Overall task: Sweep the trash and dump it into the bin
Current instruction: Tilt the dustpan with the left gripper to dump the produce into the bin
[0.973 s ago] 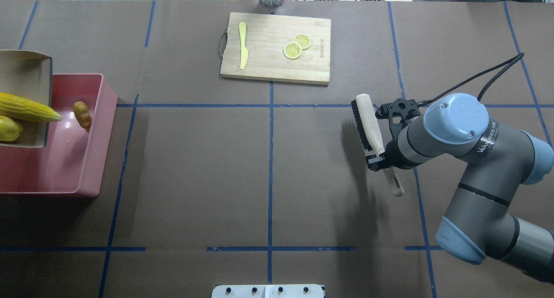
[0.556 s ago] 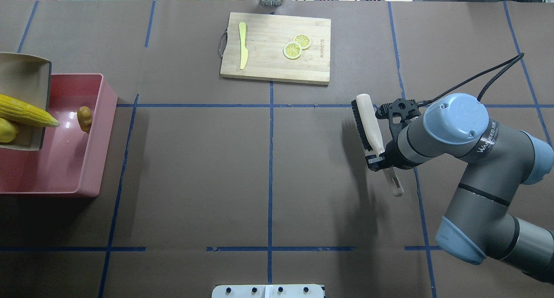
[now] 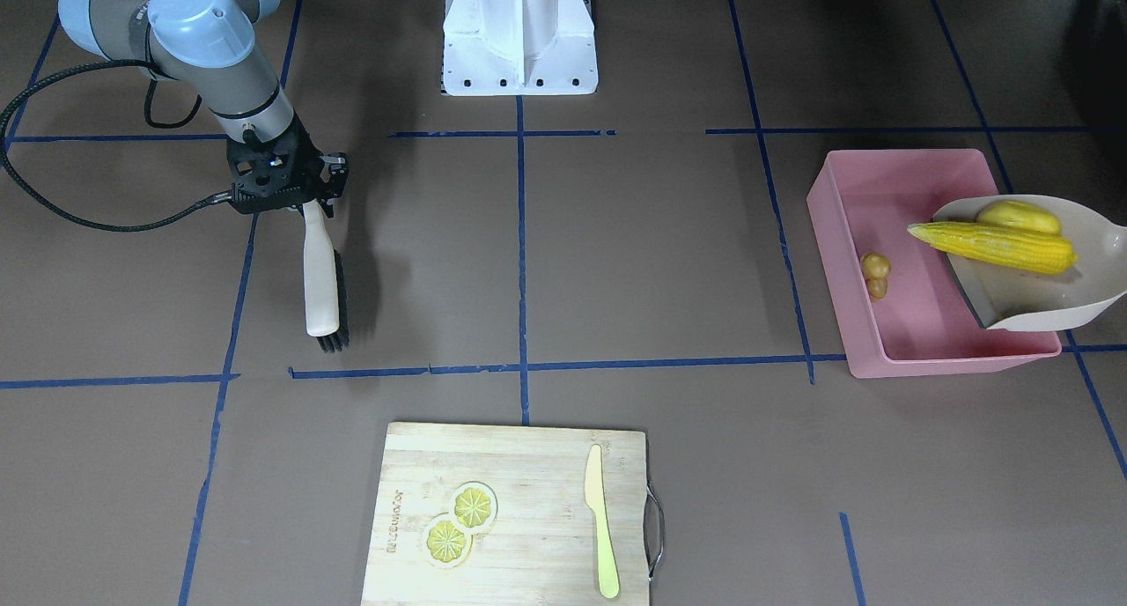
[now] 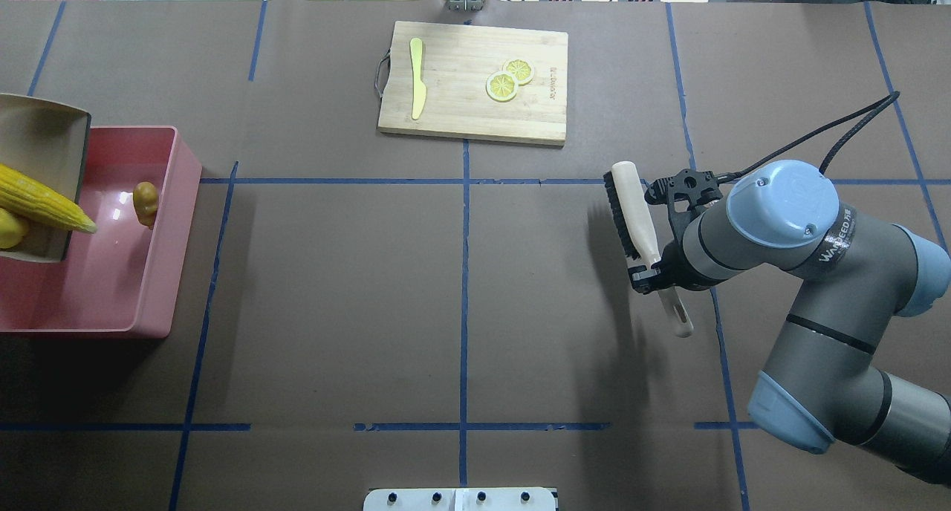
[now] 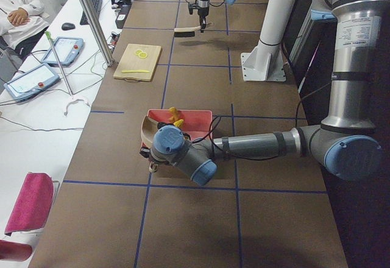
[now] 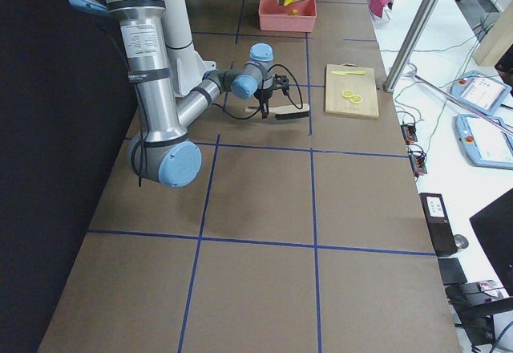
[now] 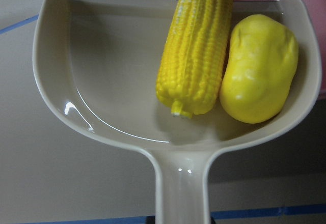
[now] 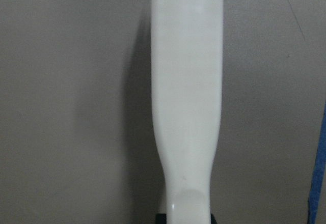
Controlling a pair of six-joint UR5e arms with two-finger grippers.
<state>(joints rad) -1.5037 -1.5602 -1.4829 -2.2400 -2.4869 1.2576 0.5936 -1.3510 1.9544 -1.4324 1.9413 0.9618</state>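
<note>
Front view: one ginger root (image 3: 875, 275) lies in pink bin (image 3: 933, 364). One corn cob (image 3: 995, 243) and one potato lump (image 3: 1019, 216) sit in tilted dustpan (image 3: 1021, 306) over bin, cob tip past lip.
Overhead: right gripper (image 4: 648, 272) clamped on handle of one brush (image 4: 631, 206). Two lemon slices (image 4: 501, 87) and one knife (image 4: 417, 88) on cutting board (image 4: 475, 117).
Left view: left gripper (image 5: 150, 158) at dustpan, jaws cannot be told.

Tan ginger (image 3: 875, 276) lies in pink bin (image 3: 916, 317); corn (image 3: 995, 245) & potato (image 3: 1019, 216) in tilted dustpan (image 3: 1043, 299) over it.
</note>
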